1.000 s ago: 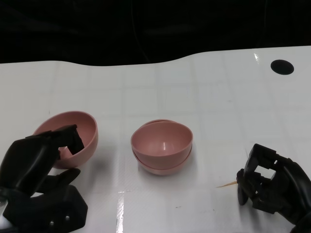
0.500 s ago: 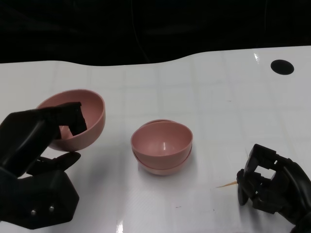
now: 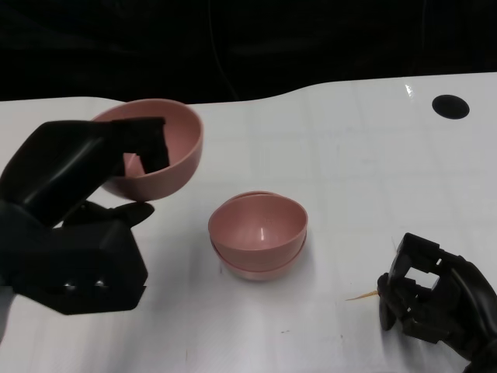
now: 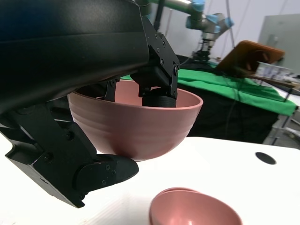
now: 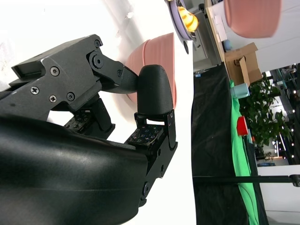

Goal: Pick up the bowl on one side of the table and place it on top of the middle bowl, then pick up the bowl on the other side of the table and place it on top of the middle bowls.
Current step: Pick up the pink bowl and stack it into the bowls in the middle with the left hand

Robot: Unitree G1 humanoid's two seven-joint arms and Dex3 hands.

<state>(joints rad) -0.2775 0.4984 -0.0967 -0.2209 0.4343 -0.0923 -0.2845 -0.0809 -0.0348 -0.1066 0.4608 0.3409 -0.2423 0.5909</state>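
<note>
Left hand point(image 3: 74, 210) gripping pink bowl point(image 3: 159, 148) by rim, raised off the tabletop point(image 3: 349, 179) toward left edge. Stacked bowls point(image 3: 258, 233) sitting mid-table: first placement done, second pending. Right hand point(image 3: 435, 299) curled, holding nothing.

- We see the left hand point(image 3: 74, 225) cut off at the head view's left edge.
- Its fingers point(image 3: 144, 144) hide part of the held bowl point(image 3: 167, 155).
- The lower stacked bowl point(image 3: 260, 268) shows only its rim.
- The right hand point(image 3: 439, 299) runs off the bottom corner.
</note>
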